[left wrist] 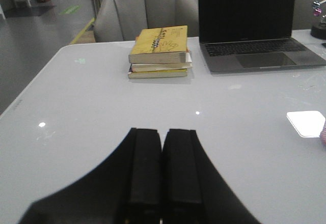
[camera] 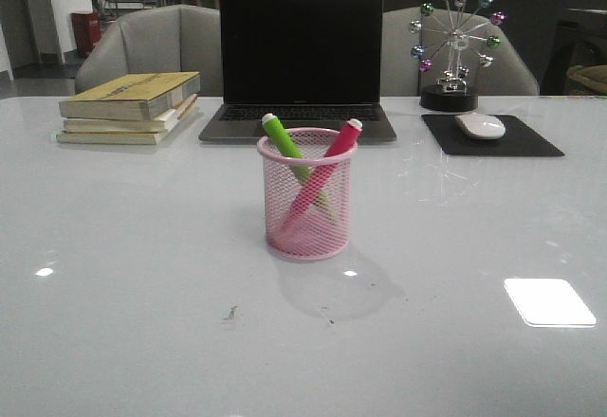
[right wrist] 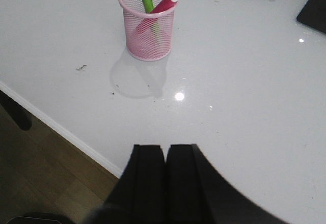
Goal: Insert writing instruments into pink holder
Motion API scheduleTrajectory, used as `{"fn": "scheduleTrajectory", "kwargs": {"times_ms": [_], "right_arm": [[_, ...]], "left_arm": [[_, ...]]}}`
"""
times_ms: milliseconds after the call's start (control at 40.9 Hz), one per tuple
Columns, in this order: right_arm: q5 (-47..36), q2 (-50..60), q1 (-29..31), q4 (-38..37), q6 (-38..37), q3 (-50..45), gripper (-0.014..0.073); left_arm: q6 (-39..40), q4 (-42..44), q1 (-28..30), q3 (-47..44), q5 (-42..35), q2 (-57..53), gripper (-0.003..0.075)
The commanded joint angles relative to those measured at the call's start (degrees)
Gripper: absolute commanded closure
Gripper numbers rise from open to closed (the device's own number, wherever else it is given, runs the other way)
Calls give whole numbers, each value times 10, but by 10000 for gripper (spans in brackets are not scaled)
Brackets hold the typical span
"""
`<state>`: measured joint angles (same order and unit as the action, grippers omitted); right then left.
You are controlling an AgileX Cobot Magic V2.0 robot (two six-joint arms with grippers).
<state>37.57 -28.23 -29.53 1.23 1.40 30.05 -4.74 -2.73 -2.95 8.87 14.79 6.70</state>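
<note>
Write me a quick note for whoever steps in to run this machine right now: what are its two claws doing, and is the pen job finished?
Left gripper: shut, empty, over bare table.
Right gripper: shut, empty, pulled back near the table's front edge.
The cylindrical pink wire-mesh holder stands upright mid-table, in front of the laptop.
The lime green marker and the magenta pink marker both sit inside it, leaning crosswise, tops above the rim.
Done: both markers are in.
Left: apparently nothing; no other pens show on the table.
</note>
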Motion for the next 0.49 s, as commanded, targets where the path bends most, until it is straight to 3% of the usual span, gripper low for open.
{"fn": "scheduleTrajectory", "kwargs": {"times_ms": [0, 220, 465], "right_arm": [[-46, -1, 4, -3, 0, 15, 536], [-46, -1, 4, -3, 0, 15, 536], [-45, -1, 4, -3, 0, 15, 536]], "left_arm": [[6, -11, 7, -29, -101, -25, 629], [6, -11, 6, -94, -182, -65, 629], [6, 4, -17, -93, -174, -81, 629]]}}
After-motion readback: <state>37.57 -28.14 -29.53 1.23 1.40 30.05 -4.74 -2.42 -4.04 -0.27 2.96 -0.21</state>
